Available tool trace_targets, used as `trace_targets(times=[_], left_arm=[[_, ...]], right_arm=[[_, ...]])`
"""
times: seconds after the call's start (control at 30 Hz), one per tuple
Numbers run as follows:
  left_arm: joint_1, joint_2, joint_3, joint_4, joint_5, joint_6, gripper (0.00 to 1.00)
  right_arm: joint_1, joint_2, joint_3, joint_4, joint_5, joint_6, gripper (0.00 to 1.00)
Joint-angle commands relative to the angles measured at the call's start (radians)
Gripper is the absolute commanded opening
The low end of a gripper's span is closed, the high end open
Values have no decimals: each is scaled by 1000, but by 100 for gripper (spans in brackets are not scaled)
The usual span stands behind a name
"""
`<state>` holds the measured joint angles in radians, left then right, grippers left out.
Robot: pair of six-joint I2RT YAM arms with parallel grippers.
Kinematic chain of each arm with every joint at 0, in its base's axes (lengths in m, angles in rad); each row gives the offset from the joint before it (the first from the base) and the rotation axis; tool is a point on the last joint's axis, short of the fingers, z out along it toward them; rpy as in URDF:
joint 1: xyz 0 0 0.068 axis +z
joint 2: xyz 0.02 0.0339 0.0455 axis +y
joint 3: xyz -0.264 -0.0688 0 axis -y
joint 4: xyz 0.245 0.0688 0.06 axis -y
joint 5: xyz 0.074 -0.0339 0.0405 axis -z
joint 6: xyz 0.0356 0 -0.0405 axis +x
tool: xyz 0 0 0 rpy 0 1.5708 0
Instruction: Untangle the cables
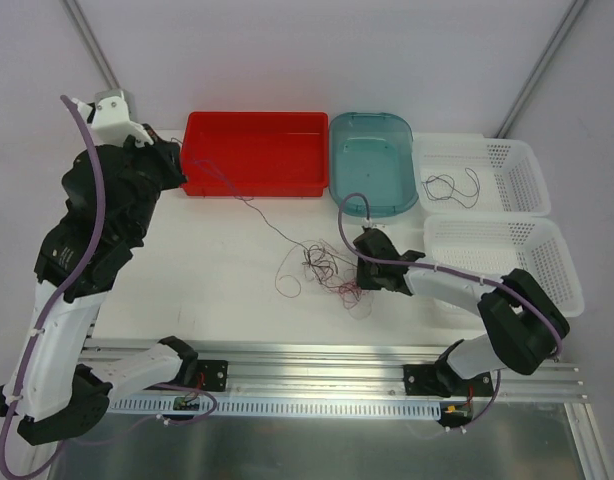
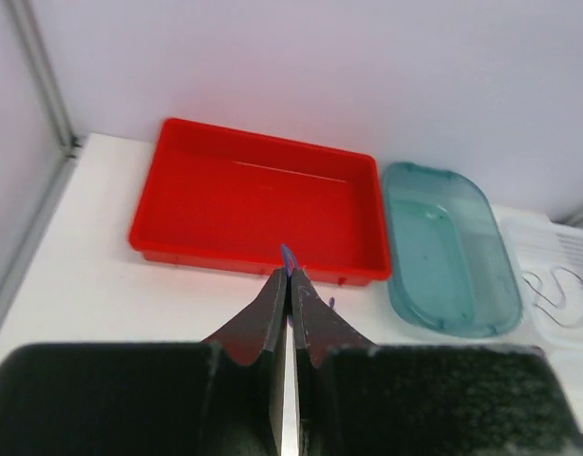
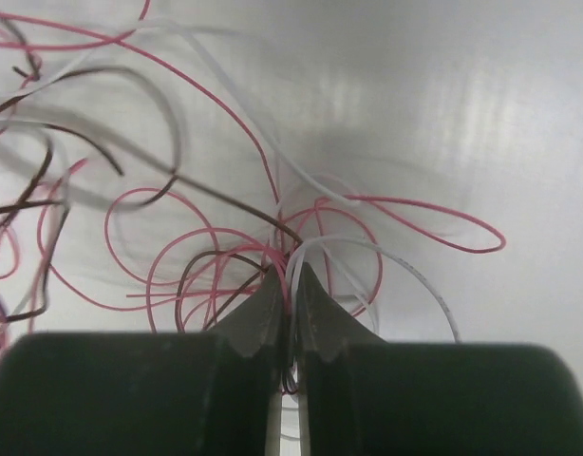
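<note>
The cables [image 1: 322,265] lie in a loose tangle of red, white and dark strands on the white table, in front of the teal tub. My right gripper [image 1: 359,265] is low at the tangle's right edge. In the right wrist view it [image 3: 290,281] is shut on several red and white strands of the tangle [image 3: 272,252]. My left gripper [image 1: 180,178] is raised by the red bin's front left corner. It is shut [image 2: 290,274] on a thin bluish-purple strand [image 2: 288,255]. One thin strand [image 1: 249,203] runs from there to the tangle.
A red bin [image 1: 255,130] and a teal tub [image 1: 373,205] stand at the back. Two white baskets stand at the right; the far one [image 1: 522,160] holds a thin dark cable [image 1: 452,187], the near one [image 1: 557,250] looks empty. A metal rail [image 1: 327,365] runs along the near edge.
</note>
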<state>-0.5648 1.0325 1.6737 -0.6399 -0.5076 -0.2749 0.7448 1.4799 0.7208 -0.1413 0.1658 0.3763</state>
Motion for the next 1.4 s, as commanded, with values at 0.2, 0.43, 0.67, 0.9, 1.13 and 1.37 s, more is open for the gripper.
trace_targets(times=[0.2, 0.43, 0.67, 0.9, 1.13, 1.37], left_arm=[[199, 35, 43, -61, -135, 172, 0], [500, 77, 110, -107, -25, 172, 0], [651, 120, 121, -162, 251, 28, 0], [649, 9, -274, -89, 597, -72, 0], [649, -75, -615, -50, 607, -76, 0], [634, -137, -625, -43, 796, -49, 0]], right_arm=[[-99, -173, -15, -233, 110, -36, 3], [-176, -228, -50, -273, 98, -37, 3], [-213, -247, -46, -311, 63, -28, 3], [-156, -263, 23, -314, 20, -100, 9], [-110, -285, 97, -354, 9, -157, 33], [2, -328, 183, -299, -76, -244, 79]])
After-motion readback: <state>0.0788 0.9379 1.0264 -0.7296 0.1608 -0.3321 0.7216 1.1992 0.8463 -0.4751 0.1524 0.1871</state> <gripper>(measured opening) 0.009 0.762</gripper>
